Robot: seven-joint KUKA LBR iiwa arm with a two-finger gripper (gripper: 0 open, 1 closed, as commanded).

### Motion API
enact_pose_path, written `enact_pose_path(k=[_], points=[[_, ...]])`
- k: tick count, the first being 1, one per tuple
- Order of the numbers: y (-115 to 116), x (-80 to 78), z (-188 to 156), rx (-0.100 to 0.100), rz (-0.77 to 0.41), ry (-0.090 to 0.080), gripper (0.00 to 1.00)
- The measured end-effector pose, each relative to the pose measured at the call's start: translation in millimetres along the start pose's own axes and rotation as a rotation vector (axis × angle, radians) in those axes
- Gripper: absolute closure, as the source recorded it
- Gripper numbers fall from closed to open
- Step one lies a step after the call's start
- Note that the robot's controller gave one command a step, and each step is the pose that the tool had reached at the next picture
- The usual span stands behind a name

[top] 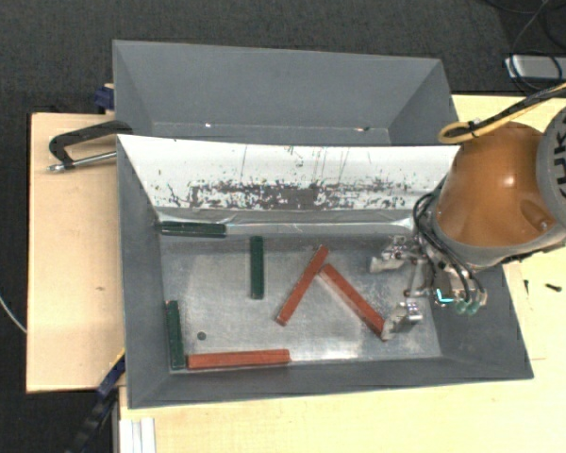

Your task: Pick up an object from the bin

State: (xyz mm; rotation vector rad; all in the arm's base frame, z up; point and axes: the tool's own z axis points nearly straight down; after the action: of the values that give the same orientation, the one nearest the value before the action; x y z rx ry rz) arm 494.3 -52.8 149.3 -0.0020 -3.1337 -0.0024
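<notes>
Down on the floor of the grey bin (140,281), six flat sticks are scattered kinda loosely. Three dark green sticks (256,268) are found toward the left, and a reddish-brown front stick (238,358) is laid along the near wall. The gripper (401,289) is seen at the right, spread open with nothing in it. Its lower finger is just beside the right-hand red stick (354,300), a thin slanted bar met in a V by the left-hand red stick (300,286).

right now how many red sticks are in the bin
3. One red stick lies along the bin's near wall; a second slants across the middle; a third runs from it down toward the arm, which may hide more.
</notes>
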Motion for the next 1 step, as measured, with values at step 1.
enact_pose_path(k=[1], points=[[0.1,-1.9,-4.1,0.001,-0.001,-0.009,0.0]])
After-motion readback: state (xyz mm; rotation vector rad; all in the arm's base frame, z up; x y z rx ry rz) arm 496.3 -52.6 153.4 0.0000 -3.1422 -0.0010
